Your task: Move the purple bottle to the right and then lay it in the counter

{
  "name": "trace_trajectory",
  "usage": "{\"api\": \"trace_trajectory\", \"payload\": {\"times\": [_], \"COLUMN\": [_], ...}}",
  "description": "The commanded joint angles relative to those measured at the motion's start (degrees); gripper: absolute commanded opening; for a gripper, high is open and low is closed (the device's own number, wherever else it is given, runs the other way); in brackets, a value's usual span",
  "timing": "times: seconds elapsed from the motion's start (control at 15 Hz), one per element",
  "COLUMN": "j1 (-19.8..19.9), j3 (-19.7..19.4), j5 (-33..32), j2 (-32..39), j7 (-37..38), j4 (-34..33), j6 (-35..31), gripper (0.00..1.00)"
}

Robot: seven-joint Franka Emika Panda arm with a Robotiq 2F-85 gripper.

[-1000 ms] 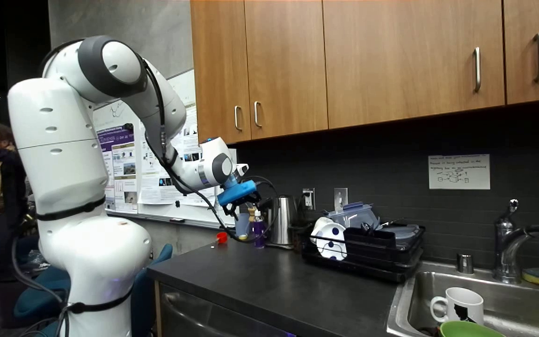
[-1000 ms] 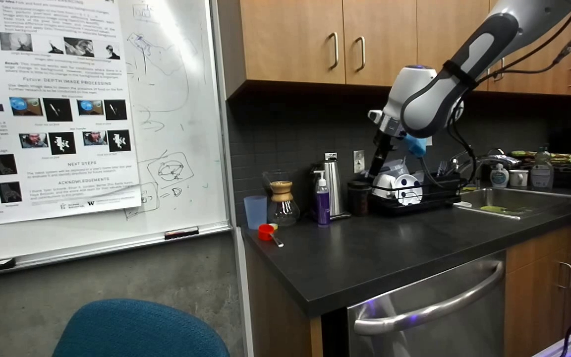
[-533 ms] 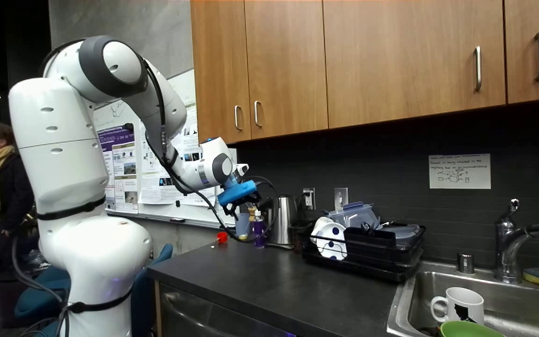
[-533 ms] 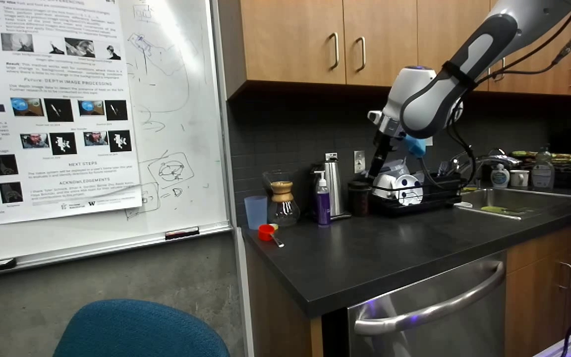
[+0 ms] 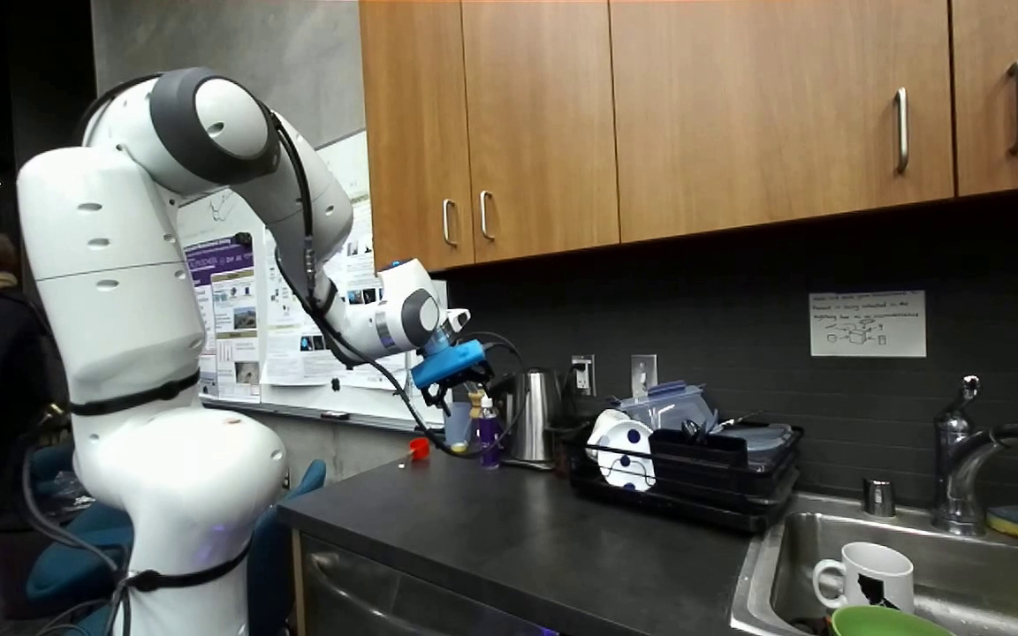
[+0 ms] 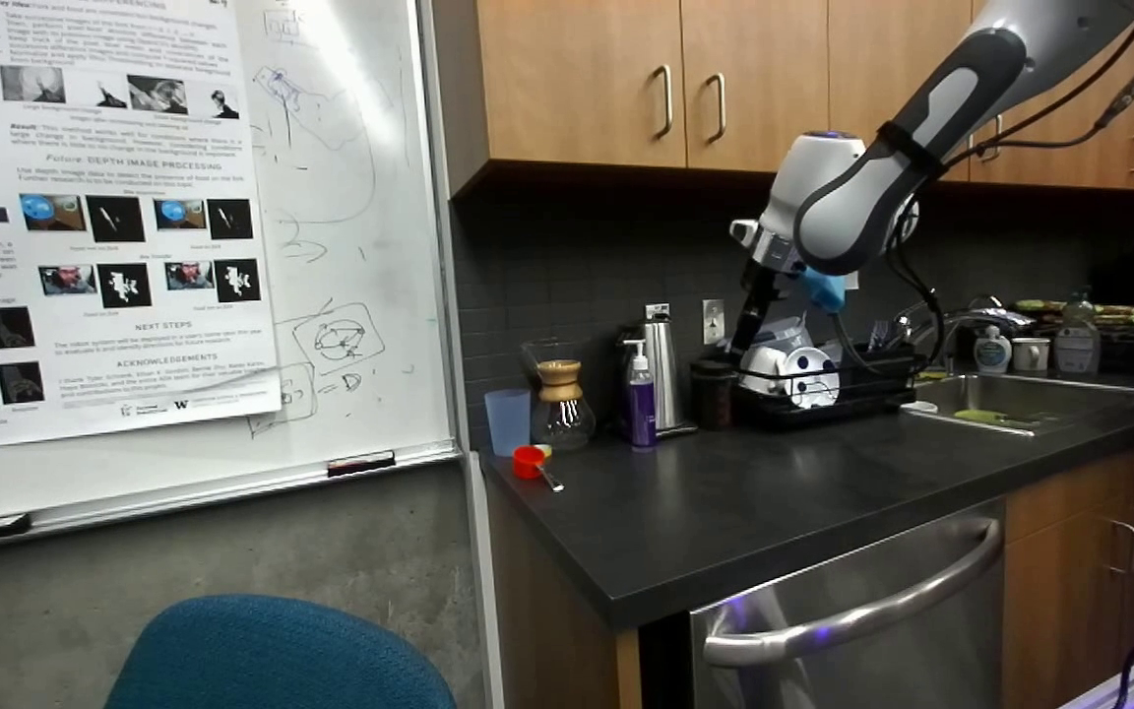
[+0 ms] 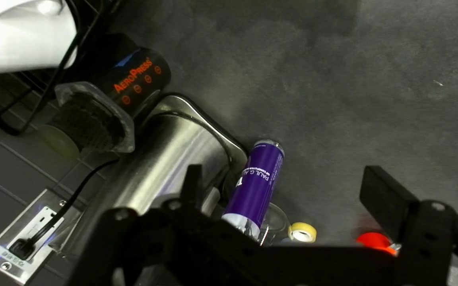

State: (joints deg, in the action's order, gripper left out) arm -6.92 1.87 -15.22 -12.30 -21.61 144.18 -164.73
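Note:
The purple bottle (image 5: 489, 435) stands upright on the counter (image 5: 509, 539), close in front of a steel canister; both exterior views show it. Its pump top is white in an exterior view (image 6: 643, 409). In the wrist view the bottle (image 7: 257, 180) appears within the span of the jaws, nearer the left finger (image 7: 192, 184), and beyond them. My gripper (image 7: 282, 176) is open, jaws wide apart, with nothing held. From outside, the gripper (image 6: 749, 335) hangs above counter height, tilted down. The bottle's top is partly hidden by the gripper body in the wrist view.
The steel canister (image 6: 663, 379) and dark AeroPress (image 7: 133, 81) are beside the bottle. A glass carafe (image 6: 562, 418), blue cup (image 6: 508, 421), red scoop (image 6: 528, 461) and yellow tape roll (image 7: 302, 232) sit nearby. Farther along are a dish rack (image 5: 695, 490) and sink (image 5: 761, 565).
Arm, gripper and bottle hold the same places. Only the person in the background at the left has turned and shifted.

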Motion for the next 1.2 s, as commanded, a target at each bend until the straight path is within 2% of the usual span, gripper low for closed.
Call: {"api": "trace_trajectory", "payload": {"times": [0.0, 0.6, 0.87, 1.0, 1.13], "j1": [0.3, 0.3, -6.5, -11.9, -17.3], "j3": [0.4, 0.3, -3.4, -5.8, -8.1], "j5": [0.0, 0.1, 12.4, 20.7, 27.9], "j2": [0.0, 0.2, 2.9, 4.8, 6.5], "j7": [0.1, 0.2, -6.5, -11.5, -16.0], "j4": [0.0, -0.1, 0.2, 0.0, -0.9], "j6": [0.0, -0.4, -8.9, -13.5, -15.5], "gripper": [1.00, 1.00, 1.00, 1.00, 1.00]}}
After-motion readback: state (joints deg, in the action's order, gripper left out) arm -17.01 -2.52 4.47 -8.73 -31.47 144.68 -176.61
